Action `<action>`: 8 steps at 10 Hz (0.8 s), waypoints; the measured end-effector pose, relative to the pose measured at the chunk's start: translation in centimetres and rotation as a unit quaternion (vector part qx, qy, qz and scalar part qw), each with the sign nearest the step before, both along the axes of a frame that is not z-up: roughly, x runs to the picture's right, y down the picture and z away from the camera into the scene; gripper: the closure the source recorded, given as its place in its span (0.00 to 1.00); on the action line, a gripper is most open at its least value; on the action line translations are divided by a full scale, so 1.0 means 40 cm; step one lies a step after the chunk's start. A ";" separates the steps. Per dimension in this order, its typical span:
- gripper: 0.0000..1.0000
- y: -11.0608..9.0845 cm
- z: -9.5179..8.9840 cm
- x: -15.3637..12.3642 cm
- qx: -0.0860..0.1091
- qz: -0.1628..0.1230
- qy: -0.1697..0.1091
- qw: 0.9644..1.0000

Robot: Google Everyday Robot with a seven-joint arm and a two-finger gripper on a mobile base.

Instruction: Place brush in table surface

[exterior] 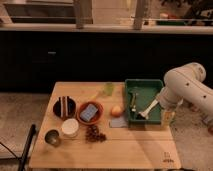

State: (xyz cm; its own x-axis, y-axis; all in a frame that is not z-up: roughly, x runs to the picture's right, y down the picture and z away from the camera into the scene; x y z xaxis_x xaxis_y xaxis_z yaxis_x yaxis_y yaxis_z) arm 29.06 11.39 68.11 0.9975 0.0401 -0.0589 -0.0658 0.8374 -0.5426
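The brush point(148, 108) lies slanted inside the green tray point(144, 86). Its white handle points up and right, and its head sits near the tray's front edge. The slim yellowish utensil point(133, 102) lies to its left in the same tray. The light-wood table surface point(125, 147) has a dark logo point(168, 159) at its front right corner. My white arm point(186, 87) comes in from the right. The gripper point(167, 116) hangs at the tray's right edge, just right of the brush handle and apart from it.
Left of the tray are a dark bowl point(64, 106), an orange bowl with a blue sponge point(90, 112), a white container point(70, 127), a metal cup point(52, 137), a dark cluster point(94, 134), an orange fruit point(116, 110), a grey cloth point(118, 121) and a green cup point(109, 89).
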 end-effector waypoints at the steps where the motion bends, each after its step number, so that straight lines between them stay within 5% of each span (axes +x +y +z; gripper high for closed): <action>1: 0.20 0.000 0.000 0.000 0.000 0.000 0.000 1.000; 8: 0.20 -0.054 0.043 -0.037 0.006 -0.020 -0.034 0.999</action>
